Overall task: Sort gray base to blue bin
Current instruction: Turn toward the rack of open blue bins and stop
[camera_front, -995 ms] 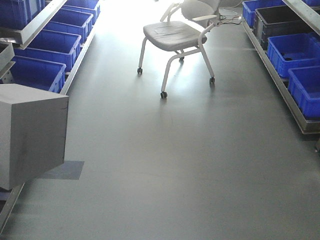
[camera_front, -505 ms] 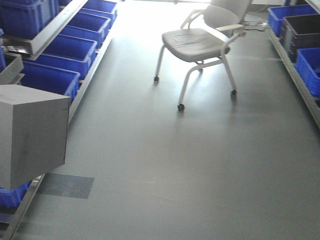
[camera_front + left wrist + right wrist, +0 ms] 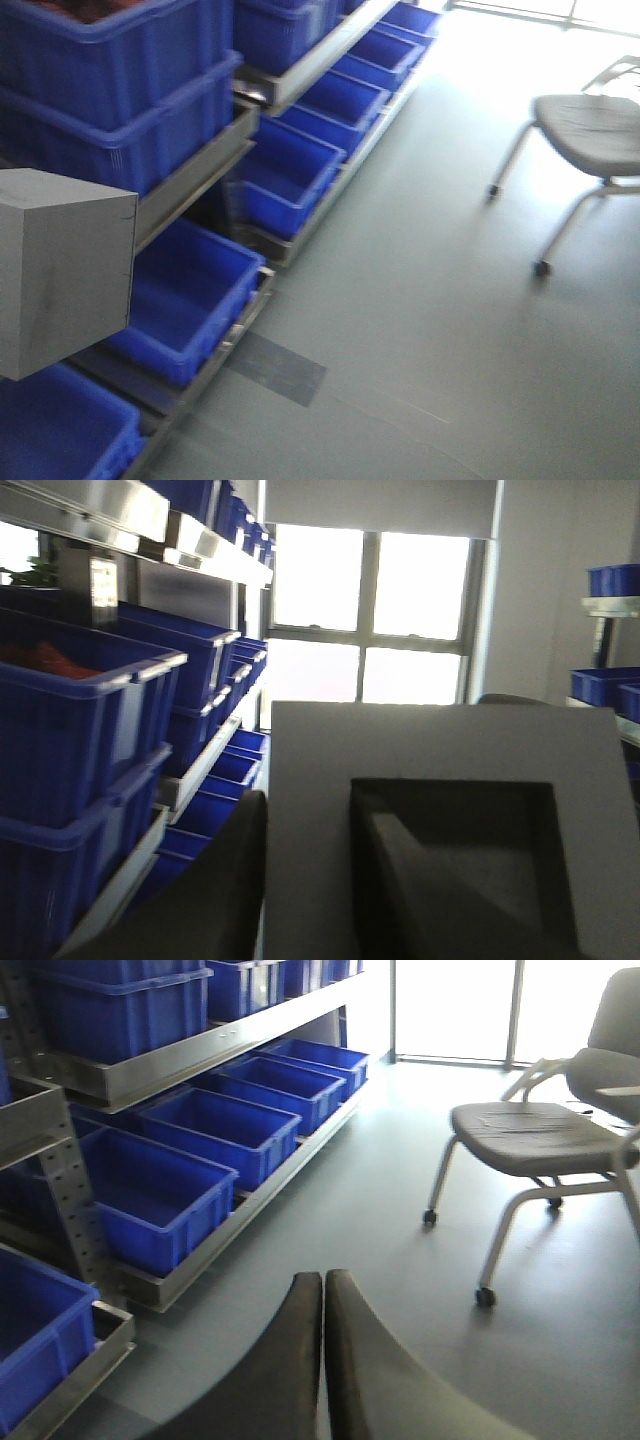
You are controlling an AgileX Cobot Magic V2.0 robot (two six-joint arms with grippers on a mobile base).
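Observation:
The gray base (image 3: 62, 272) is a pale gray block held up at the left edge of the front view, in front of the shelving. In the left wrist view it (image 3: 450, 738) fills the lower right, its square recess facing the camera. My left gripper (image 3: 310, 815) is shut on it, with one dark finger (image 3: 205, 890) on its left side and the other inside the recess. Rows of blue bins fill the shelves; an open deep blue bin (image 3: 215, 330) sits on the bottom rail just right of the base. My right gripper (image 3: 323, 1295) is shut and empty above the floor.
Metal shelf rails (image 3: 190, 190) carry stacked blue bins at upper left. A gray wheeled chair (image 3: 590, 130) stands on the floor at right and shows in the right wrist view (image 3: 540, 1135). A darker floor patch (image 3: 275, 368) lies beside the rack.
The front view has swung left: the left rack of blue bins now fills the left half and the chair has slid to the right edge. The gray base stays in the same spot in view.

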